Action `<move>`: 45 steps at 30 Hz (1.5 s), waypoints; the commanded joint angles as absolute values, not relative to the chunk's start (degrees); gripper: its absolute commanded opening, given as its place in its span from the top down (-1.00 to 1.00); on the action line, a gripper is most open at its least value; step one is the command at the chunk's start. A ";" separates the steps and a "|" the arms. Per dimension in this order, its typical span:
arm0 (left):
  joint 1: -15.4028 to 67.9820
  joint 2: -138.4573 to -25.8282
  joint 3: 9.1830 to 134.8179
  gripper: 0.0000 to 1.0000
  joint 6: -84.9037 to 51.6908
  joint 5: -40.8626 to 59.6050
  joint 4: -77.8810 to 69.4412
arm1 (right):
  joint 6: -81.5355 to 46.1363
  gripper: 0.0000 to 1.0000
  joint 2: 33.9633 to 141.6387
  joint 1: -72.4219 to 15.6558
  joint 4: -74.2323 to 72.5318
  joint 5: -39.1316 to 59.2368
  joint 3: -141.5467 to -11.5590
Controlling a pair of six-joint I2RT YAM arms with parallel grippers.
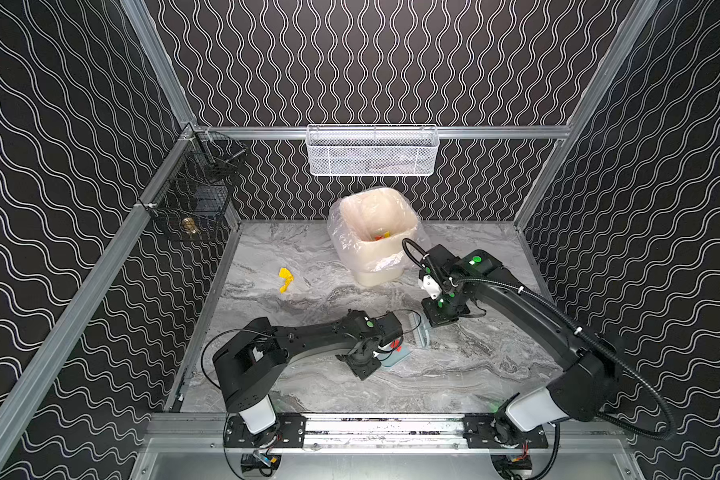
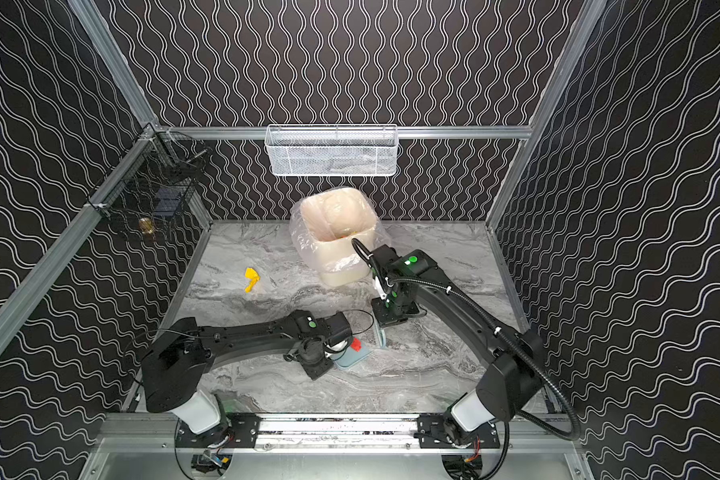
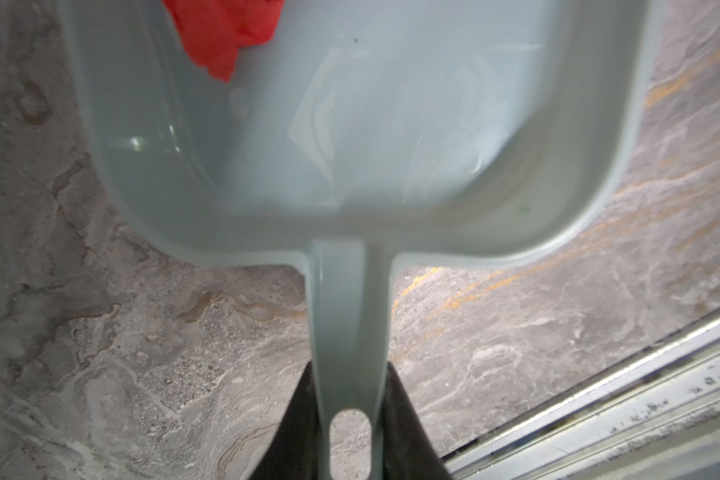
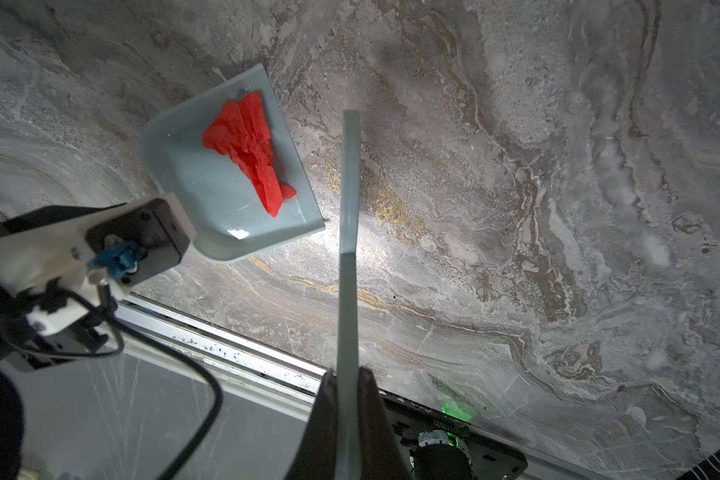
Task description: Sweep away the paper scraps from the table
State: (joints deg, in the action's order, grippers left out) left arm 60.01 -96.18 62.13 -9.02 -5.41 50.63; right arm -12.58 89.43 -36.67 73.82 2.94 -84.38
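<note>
Lying apart: yellow scrap (image 1: 285, 280) left of lined bin (image 1: 371, 266); held in my grippers: dustpan (image 4: 208, 174) and brush (image 4: 348, 187).

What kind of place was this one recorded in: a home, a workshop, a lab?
Most likely a robot test booth in a lab, not a home: aluminium rails frame black wavy-lined walls around a marble-patterned table, two robot arms are mounted at its front edge, and a lined bin stands on it.

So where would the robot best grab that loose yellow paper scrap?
The yellow scrap lies flat and elongated on the table with nothing beside it, so probably pinch its middle from straight above, jaws across its short side.
</note>
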 commanded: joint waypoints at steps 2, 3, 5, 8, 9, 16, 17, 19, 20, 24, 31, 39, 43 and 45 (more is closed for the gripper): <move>60.03 -95.80 61.98 1.00 -9.78 -5.96 50.27 | -13.24 1.00 92.51 -36.63 70.13 2.53 -86.44; 60.03 -95.84 61.99 1.00 -9.78 -6.02 50.30 | -13.52 1.00 92.99 -36.74 69.21 3.32 -86.63; 60.03 -95.89 62.06 1.00 -9.67 -6.05 50.27 | -14.12 1.00 93.81 -37.13 67.64 5.71 -86.49; 60.03 -95.97 62.20 1.00 -9.84 -6.02 50.27 | -15.17 1.00 93.25 -38.03 65.71 9.84 -85.90; 60.03 -96.13 62.26 1.00 -9.89 -6.02 50.21 | -15.73 1.00 92.71 -38.36 64.72 11.77 -85.44; 60.03 -96.41 62.53 1.00 -10.11 -6.68 49.84 | -19.58 1.00 88.82 -39.55 62.31 20.18 -81.10; 60.03 -96.42 62.55 1.00 -10.11 -6.76 49.83 | -19.85 1.00 88.34 -39.40 62.60 20.12 -80.51; 60.03 -96.12 62.43 1.00 -10.32 -7.01 49.63 | -19.94 1.00 87.24 -38.87 63.93 18.18 -79.69; 60.03 -95.90 62.32 1.00 -10.45 -7.08 49.62 | -19.80 1.00 86.70 -38.22 64.59 17.41 -79.47; 60.03 -94.00 61.27 1.00 -11.32 -7.62 49.43 | -18.06 1.00 83.90 -33.00 66.36 17.31 -78.93; 60.03 -87.96 59.38 1.00 -13.27 -9.83 50.00 | -15.38 1.00 77.56 -23.12 63.89 21.97 -76.74; 60.07 -79.24 60.31 1.00 -18.53 -14.02 54.53 | -15.51 1.00 72.97 -16.53 59.60 26.59 -71.07; 60.03 -76.87 63.39 1.00 -19.67 -17.25 59.10 | -14.69 1.00 72.47 -14.82 59.19 27.24 -70.92; 60.03 -75.54 65.23 1.00 -20.15 -18.95 61.33 | -14.12 1.00 72.43 -14.13 59.06 27.74 -71.03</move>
